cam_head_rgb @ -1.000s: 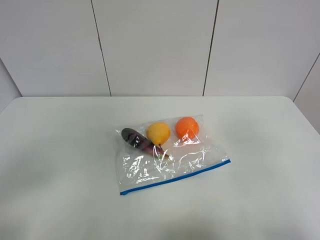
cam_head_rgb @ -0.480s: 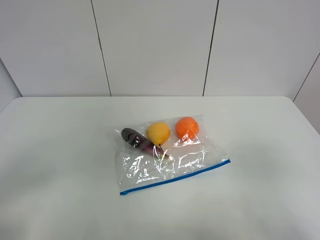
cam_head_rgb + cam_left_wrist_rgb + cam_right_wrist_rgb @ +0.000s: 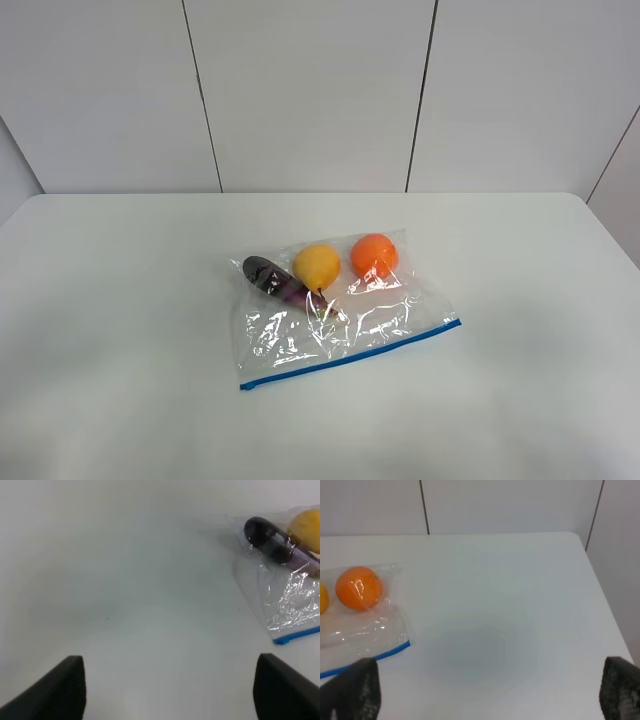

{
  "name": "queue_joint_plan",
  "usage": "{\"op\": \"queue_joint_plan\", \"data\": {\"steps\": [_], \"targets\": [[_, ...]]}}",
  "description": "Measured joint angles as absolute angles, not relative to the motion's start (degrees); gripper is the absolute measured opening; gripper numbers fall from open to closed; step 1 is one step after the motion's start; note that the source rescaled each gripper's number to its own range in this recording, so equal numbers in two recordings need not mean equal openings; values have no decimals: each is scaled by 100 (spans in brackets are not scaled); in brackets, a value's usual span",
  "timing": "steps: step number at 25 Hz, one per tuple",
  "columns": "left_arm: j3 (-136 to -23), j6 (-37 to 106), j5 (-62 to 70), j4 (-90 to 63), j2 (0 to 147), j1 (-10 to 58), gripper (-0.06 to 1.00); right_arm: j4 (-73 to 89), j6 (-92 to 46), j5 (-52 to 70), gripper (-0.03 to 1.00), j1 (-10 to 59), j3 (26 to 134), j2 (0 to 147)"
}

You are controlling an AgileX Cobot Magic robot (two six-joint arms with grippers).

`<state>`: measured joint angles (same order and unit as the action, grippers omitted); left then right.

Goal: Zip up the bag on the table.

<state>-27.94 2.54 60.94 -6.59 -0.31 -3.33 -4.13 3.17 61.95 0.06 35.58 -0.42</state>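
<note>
The clear crinkly bag lies flat near the middle of the white table, its blue zipper strip along the near edge. Inside are a yellow fruit, an orange fruit and a dark purple eggplant. No gripper shows in the exterior view. In the left wrist view my left gripper is open, well apart from the bag's left corner. In the right wrist view my right gripper is open, apart from the bag's right corner. Both are empty.
White wall panels stand behind the table's far edge. The table's right edge runs close by in the right wrist view. Bare tabletop surrounds the bag on all sides.
</note>
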Motion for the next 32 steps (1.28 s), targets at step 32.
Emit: {"op": "queue_joint_plan", "data": {"steps": [32], "targets": [[-2794,254,6094,-696,-31,-333,100,-396,591,6078,95,6,2898,-42]]}}
